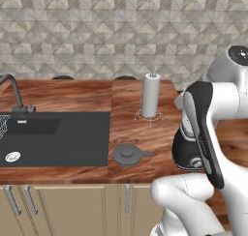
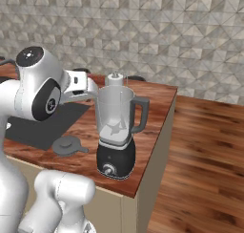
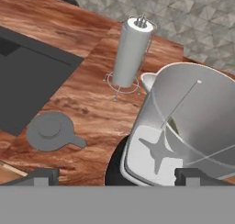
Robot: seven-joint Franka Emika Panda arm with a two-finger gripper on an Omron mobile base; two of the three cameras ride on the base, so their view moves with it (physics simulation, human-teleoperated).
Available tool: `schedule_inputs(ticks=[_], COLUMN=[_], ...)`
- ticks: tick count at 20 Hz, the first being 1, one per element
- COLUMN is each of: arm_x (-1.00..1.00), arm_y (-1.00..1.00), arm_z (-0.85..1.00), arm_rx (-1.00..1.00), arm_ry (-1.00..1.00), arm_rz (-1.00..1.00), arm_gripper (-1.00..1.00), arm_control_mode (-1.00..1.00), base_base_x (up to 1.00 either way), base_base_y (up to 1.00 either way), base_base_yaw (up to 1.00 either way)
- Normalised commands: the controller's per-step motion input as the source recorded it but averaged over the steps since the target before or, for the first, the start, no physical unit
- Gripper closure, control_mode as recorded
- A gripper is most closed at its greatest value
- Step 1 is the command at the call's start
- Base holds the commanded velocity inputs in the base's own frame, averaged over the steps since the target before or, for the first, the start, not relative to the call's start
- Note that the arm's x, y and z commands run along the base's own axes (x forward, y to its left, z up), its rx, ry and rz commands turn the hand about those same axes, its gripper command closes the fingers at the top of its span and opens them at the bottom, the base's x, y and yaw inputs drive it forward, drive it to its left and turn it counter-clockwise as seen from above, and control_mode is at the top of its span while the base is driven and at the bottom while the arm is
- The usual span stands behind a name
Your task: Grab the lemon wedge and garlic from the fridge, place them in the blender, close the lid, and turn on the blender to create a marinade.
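The blender (image 2: 116, 136) stands near the counter's right end, with a black base, a silver knob and an uncovered clear jar (image 3: 183, 122). Its blades (image 3: 158, 152) show at the jar's bottom. A small yellow-green speck that looks like the lemon wedge (image 3: 171, 123) sits against the jar's inner wall above the blades. The dark-grey lid (image 1: 128, 154) (image 2: 69, 144) (image 3: 51, 131) lies flat on the counter, left of the blender. My gripper (image 3: 117, 177) hovers above and beside the jar, open, nothing between its fingers. The garlic and the fridge are out of view.
A white paper-towel roll (image 1: 150, 95) (image 3: 131, 51) on a wire stand rises behind the blender. A dark sink (image 1: 53, 136) with a faucet (image 1: 14, 92) fills the counter's left. The counter ends right of the blender (image 2: 162, 127), with wood floor beyond.
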Motion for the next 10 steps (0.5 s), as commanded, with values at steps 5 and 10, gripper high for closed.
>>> schedule_inputs(ticks=[5,10], arm_x=[0.00,0.00], arm_y=[0.01,0.02], arm_z=[-0.25,-0.07], arm_rx=[0.02,0.00], arm_ry=[0.00,0.00], arm_rz=[-0.10,-0.04], arm_gripper=[-1.00,-1.00], arm_control_mode=[-1.00,1.00], base_base_x=[0.00,-0.02], base_base_y=[0.00,0.02], base_base_yaw=[0.00,-0.05])
